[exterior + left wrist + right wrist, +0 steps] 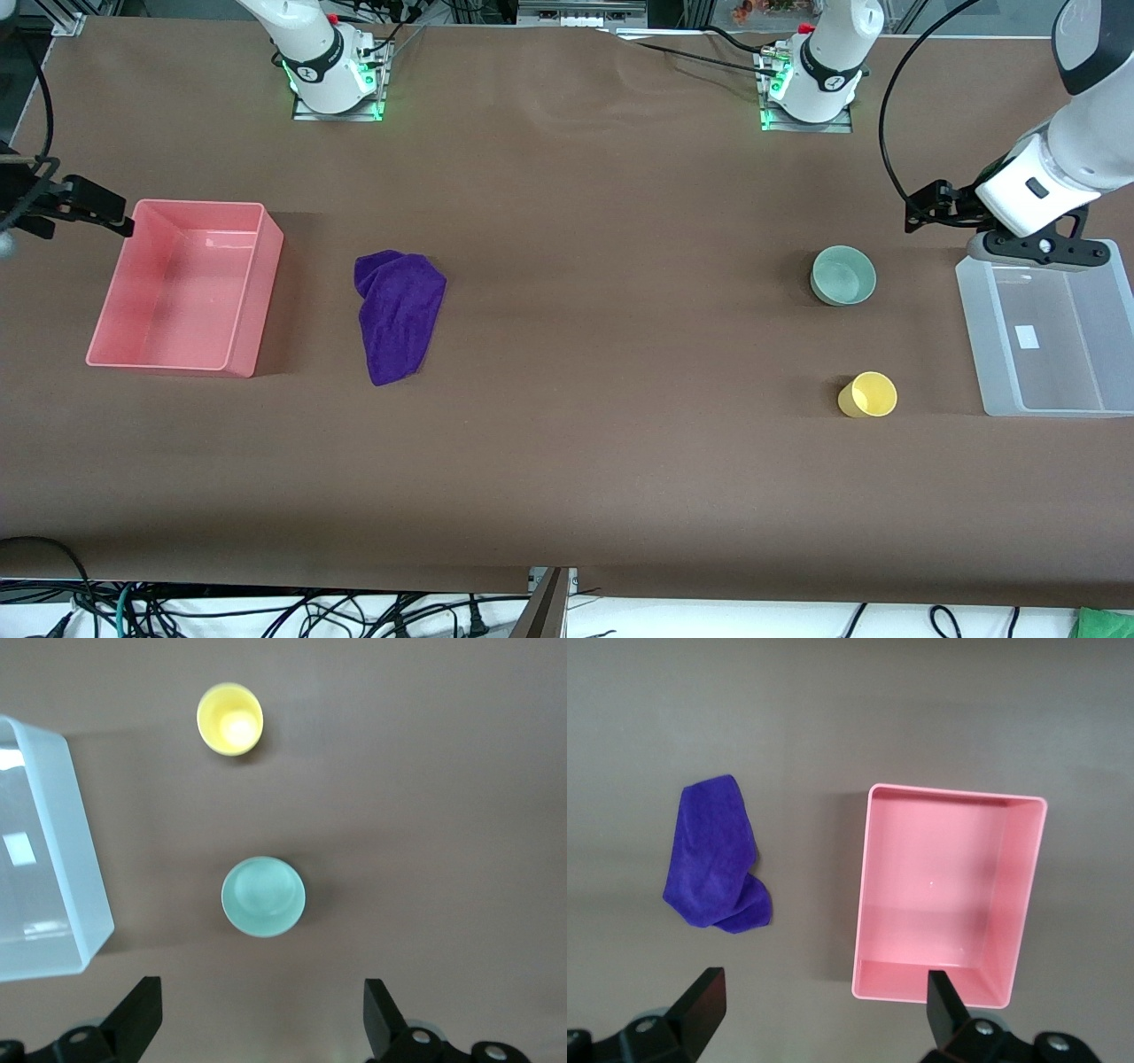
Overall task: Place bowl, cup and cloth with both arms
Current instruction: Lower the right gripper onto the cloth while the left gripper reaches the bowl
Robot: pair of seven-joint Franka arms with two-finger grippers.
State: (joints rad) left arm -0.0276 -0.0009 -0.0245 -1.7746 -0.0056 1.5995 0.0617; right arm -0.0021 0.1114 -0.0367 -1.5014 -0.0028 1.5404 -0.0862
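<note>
Left gripper (1041,251) hangs over the clear plastic bin's (979,328) rim; right gripper (35,208) over the table beside the pink rectangular tub (257,292). Crumpled purple cloth (399,315) lies at the tub's three o'clock; glossy sage-green bowl (843,276) at twelve o'clock of the yellow plastic cup (868,394).

Left wrist view: fingers (137,1019) spread wide, bowl (263,896) between, cup (229,719) apart.

Right wrist view: fingers (700,1005) spread, holding nothing; cloth (718,866) beside tub (864,904).

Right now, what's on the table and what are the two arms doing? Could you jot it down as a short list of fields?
bowl: pale green, upright on table, toward left arm's end
cup: yellow, nearer the front camera than bowl
cloth: purple, crumpled, beside pink bin
clear bin: nothing in it
left gripper: fingers open, up high near the clear bin's rim
right gripper: fingers open, up high by the pink bin
held: nothing
</note>
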